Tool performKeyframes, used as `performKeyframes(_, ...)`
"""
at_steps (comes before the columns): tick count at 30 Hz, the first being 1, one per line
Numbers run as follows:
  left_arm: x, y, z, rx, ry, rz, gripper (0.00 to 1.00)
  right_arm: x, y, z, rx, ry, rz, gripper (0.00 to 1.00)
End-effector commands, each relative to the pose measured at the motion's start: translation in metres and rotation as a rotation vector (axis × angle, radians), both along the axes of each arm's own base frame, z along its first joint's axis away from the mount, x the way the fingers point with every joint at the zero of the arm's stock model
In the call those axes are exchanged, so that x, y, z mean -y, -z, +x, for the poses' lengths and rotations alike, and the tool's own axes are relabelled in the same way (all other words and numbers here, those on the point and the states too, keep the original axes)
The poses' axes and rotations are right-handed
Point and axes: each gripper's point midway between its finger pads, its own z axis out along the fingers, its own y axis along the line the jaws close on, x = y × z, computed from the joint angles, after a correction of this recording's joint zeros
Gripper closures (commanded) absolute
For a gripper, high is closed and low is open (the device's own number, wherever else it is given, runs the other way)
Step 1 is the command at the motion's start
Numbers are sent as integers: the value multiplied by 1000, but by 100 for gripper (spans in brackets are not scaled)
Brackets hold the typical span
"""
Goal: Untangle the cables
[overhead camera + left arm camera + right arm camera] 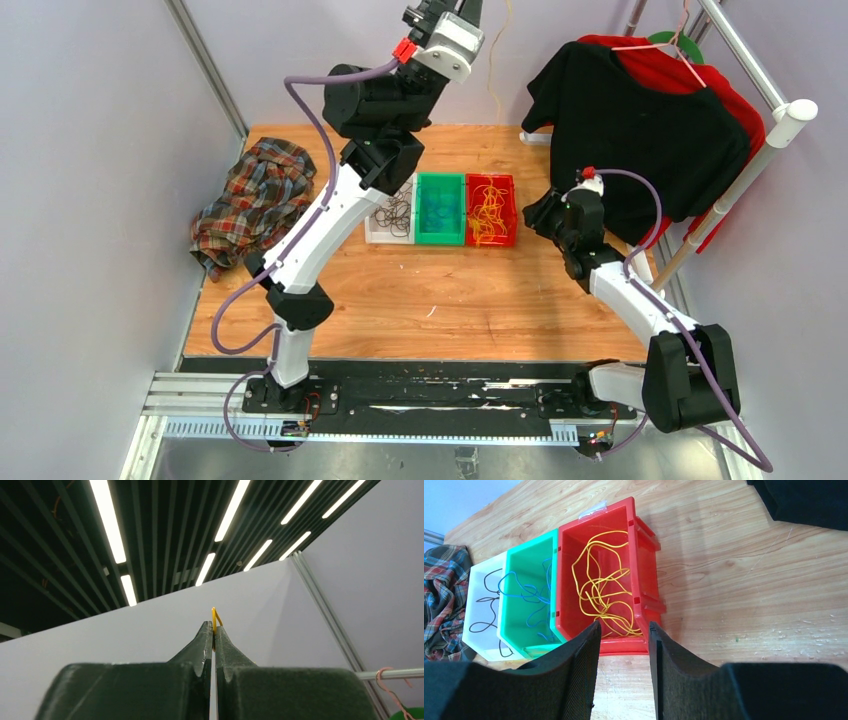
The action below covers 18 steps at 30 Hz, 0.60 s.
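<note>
**A:** What's the room like, starting on the left?

**B:** A pale wall closes in the wooden table (pixel 450 300) on its left edge. A plaid shirt (pixel 255 200) lies bunched there, near the back.

**A:** And the left arm?

**B:** It is raised high above the table. The left end effector (pixel 213 630) points up at the ceiling lights, pressed together on a yellow cable (pixel 214 616). A small loop shows above the tips.

**A:** The middle?

**B:** Three bins sit side by side, touching, towards the back. The white bin (pixel 484 570) has black cables (pixel 486 600), the green bin (pixel 531 550) has blue cables (pixel 526 592), and the red bin (pixel 644 555) has yellow cables (pixel 606 592) in a loose tangle. Bare wood runs from the bins to the rail (pixel 400 400) at the near edge.

**A:** The right arm?

**B:** It is low, just right of the red bin. The right end effector (pixel 624 630) has its fingers spread, with nothing between them.

**A:** The right edge?

**B:** It is crowded. A black shirt (pixel 640 140) hangs over a red shirt (pixel 740 100) on a rack (pixel 760 160) that leans over the back right corner, just behind the right arm.
</note>
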Motion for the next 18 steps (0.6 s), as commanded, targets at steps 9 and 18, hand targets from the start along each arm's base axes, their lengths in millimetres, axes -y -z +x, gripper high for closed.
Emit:
performKeyframes(9, -29, -43, -77, 210, 1, -71, 100, -10, -14, 2, 42, -46, 73, 61)
performKeyframes(18, 17, 12, -21, 71, -79, 71, 99, -8, -15, 2, 42, -35, 70, 61)
